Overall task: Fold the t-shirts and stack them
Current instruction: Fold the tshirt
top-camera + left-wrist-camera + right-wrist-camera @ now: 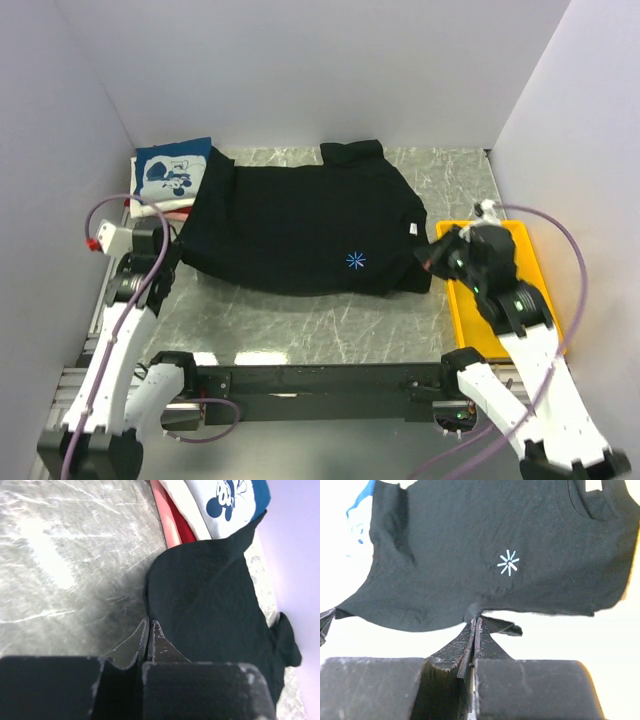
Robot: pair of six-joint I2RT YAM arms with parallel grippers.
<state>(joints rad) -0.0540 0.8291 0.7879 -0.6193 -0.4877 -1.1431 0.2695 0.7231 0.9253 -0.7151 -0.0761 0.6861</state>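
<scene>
The large black t-shirt (300, 225) is held up over the table, its blue starburst mark (355, 261) near the front hem. My left gripper (178, 250) is shut on its left front edge; in the left wrist view the shut tips (149, 622) meet the cloth edge (210, 595). My right gripper (428, 262) is shut on the right front hem (476, 612), below the starburst (508, 562). The folded blue shirt with the cartoon print (170, 172) tops a stack at the back left, with the white (180, 495) and red (175, 525) shirts under it. The black shirt's corner overlaps that stack.
A yellow tray (468, 320) sits at the table's right edge under my right arm. White walls close in the left, back and right. The marbled tabletop (320, 320) shows in front of the black shirt.
</scene>
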